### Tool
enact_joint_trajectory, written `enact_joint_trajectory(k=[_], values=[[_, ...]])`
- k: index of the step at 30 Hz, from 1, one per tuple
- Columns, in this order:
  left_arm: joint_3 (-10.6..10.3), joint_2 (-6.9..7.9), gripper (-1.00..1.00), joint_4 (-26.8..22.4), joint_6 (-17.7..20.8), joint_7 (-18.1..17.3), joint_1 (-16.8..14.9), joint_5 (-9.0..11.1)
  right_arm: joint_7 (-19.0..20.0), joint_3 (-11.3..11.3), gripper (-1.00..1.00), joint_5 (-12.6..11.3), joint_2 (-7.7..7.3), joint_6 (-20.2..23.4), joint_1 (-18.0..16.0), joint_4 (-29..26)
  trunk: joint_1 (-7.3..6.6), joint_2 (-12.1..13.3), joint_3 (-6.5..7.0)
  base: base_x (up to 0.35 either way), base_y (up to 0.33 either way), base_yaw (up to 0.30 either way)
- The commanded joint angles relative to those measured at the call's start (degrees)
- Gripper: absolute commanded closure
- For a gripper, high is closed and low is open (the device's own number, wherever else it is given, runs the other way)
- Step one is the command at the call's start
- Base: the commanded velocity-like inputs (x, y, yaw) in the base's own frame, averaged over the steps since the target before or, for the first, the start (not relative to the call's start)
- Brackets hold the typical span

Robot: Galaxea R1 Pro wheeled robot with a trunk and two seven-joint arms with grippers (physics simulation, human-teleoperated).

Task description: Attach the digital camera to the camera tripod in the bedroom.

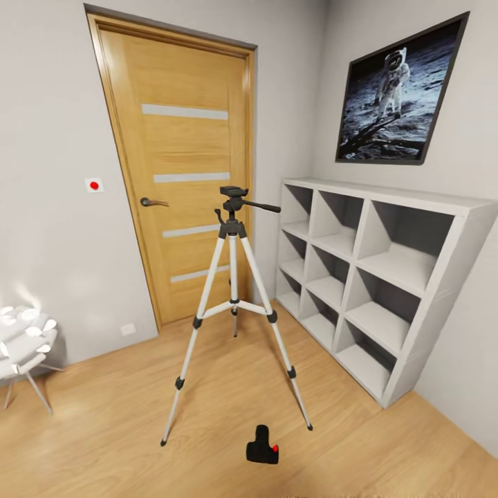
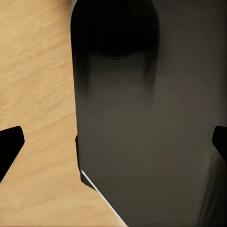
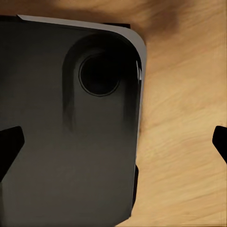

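Lying on the wood plank floor point(image 1: 104, 429), the digital camera point(image 1: 262, 445) sits just in front of the camera tripod point(image 1: 234, 304), between its two front legs. Behind stand the oak door point(image 1: 181, 173) and white cube shelving point(image 1: 377, 277). Both wrist views show fingertips spread wide, so the left tool point(image 2: 113, 142) and right tool point(image 3: 113, 142) are open, over what seems the robot's dark base point(image 3: 66, 142).
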Motion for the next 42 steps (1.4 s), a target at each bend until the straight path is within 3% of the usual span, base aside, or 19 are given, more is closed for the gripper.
enact_joint_trajectory(k=[1, 20, 23, 27, 31, 32, 36, 37, 39, 41, 42], values=[[0.0, 0.0, -1.0, -0.1, 0.0, 0.0, 0.0, 0.0, 0.1, 0.1, -1.0, 0.1, -0.02, -0.2, 0.0, 0.0, 0.0, 0.0, -0.03, 0.003, 0.0, -0.249], [0.0, -0.03, -1.0, -0.3, -0.3, 0.0, 0.0, 0.0, 0.0, 0.4, -1.0, 0.2, -0.02, -0.2, 0.0, 0.0, 0.0, 0.0, -0.03, 0.096, 0.035, -0.039], [0.0, 0.53, -1.0, -3.6, -0.1, 0.1, 0.0, 0.0, -0.3, 0.2, -1.0, 0.3, -0.48, -0.1, 0.0, -1.5, 0.0, 0.0, -0.03, 0.011, 0.003, 0.0], [0.1, 0.66, -1.0, -10.9, 1.3, 0.3, 0.0, 0.0, -2.8, 0.1, -1.0, 0.3, -1.4, 0.0, 0.0, -8.0, 0.0, 0.0, -0.03, 0.003, 0.001, 0.0], [0.1, 0.55, -1.0, -17.5, 6.1, 0.4, -0.2, 0.0, -5.6, 0.0, -1.0, 0.2, -1.76, 0.2, -0.1, -16.3, 0.0, 0.0, -0.03, 0.001, 0.0, 0.0], [0.1, 0.25, -1.0, -26.1, 13.4, 0.6, -0.4, 0.0, -7.3, -0.1, -1.0, 0.2, -1.88, 0.6, -0.4, -25.5, 0.0, 0.0, -0.03, 0.0, 0.0, 0.0], [0.2, -0.21, -1.0, -35.0, 21.0, 0.6, -0.5, 0.0, -8.0, -0.2, -1.0, 0.1, -1.92, 1.8, -1.7, -34.8, 0.0, 0.0, -0.03, 0.0, 0.0, 0.0], [0.2, -1.5, -1.0, -45.3, 27.2, 0.7, -0.6, 0.0, -8.3, -0.2, -1.0, 0.0, -1.8, 4.8, -4.0, -43.3, 0.0, 0.0, -0.03, 0.0, 0.0, 0.0], [0.2, -2.88, -1.0, -52.7, 31.1, 0.5, -0.9, 0.1, -8.3, -0.2, -1.0, 0.0, -1.73, 8.0, -8.1, -47.3, 0.0, 0.0, -0.03, 0.0, 0.0, 0.0], [0.2, -3.5, -1.0, -56.7, 33.3, 0.5, -1.9, 0.1, -8.4, -0.2, -1.0, -0.1, -1.66, 10.0, -11.7, -48.8, 0.0, 0.0, -0.03, 0.0, 0.0, 0.0], [0.1, -3.98, -1.0, -60.5, 35.3, 0.5, -3.8, 0.1, -8.4, -0.2, -1.0, -0.2, -1.64, 11.9, -15.6, -49.8, 0.0, 0.0, -0.03, 0.0, 0.0, 0.0]])
